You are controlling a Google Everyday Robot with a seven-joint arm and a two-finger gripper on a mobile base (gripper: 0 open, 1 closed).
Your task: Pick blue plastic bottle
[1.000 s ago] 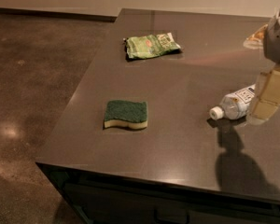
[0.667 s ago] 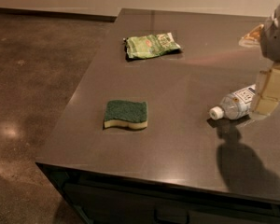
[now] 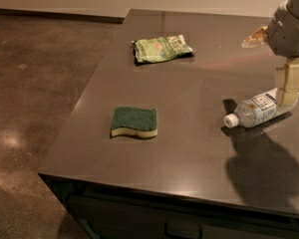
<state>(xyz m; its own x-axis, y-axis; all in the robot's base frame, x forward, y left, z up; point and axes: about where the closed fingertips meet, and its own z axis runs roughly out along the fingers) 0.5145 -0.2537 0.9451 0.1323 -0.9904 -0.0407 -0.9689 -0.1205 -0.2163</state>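
Note:
The blue plastic bottle [image 3: 253,111] lies on its side on the dark table [image 3: 199,153], near the right edge. It is clear and pale bluish, with a white cap pointing left and a white label. My gripper [image 3: 289,99] hangs down from the grey wrist at the far right and sits over the bottle's base end. That end of the bottle is hidden behind the gripper.
A green sponge with a pale underside [image 3: 135,122] lies at the front left of the table. A green crinkled snack bag [image 3: 162,48] lies at the back. The table's left and front edges drop to a brown floor [image 3: 35,83].
The wrist has shifted slightly to the left. The bottle, sponge and snack bag have not moved.

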